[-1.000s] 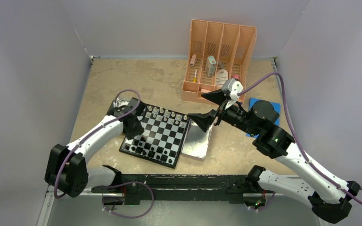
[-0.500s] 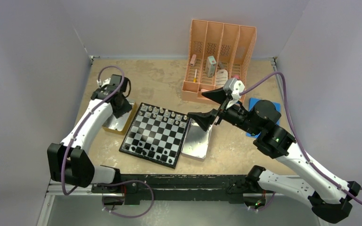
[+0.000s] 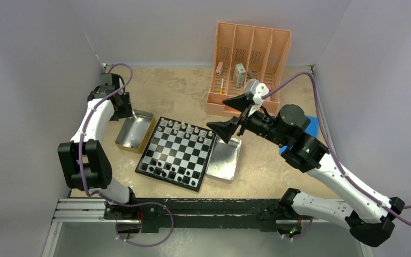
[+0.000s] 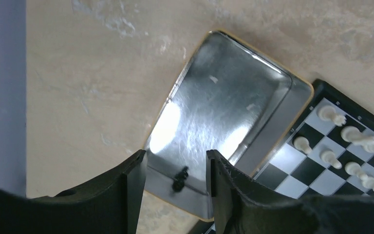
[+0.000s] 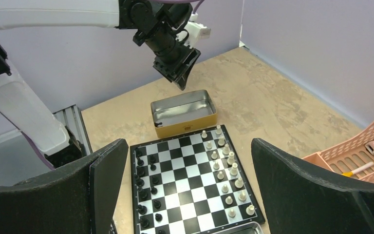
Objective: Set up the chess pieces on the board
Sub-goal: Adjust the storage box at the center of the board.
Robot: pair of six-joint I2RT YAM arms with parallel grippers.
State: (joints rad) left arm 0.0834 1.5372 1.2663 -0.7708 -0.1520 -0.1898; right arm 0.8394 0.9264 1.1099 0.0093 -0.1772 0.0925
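Note:
The board (image 3: pixel 179 152) lies mid-table, with white chess pieces (image 3: pixel 184 128) along its far side and black ones (image 3: pixel 168 170) along its near side. My left gripper (image 3: pixel 122 110) hangs above the open gold-sided tin (image 3: pixel 135 130) left of the board. In the left wrist view its fingers (image 4: pixel 136 170) stand apart over the tin (image 4: pixel 224 112). Between and below them is a blurred black piece (image 4: pixel 179 179) by the tin's near wall, touching neither finger. My right gripper (image 3: pixel 227 116) is wide open and holds nothing, raised over the board's right edge, the board (image 5: pixel 190 185) below.
A plain silver tray (image 3: pixel 225 160) lies against the board's right side. A peach desk organiser (image 3: pixel 249 67) with small items stands at the back. A blue pad (image 3: pixel 310 126) shows behind my right arm. Grey walls close in on both sides.
My left arm has swung from the board's left corner back and left to above the tin, and its jaws have widened. The right gripper shifted slightly left, still open.

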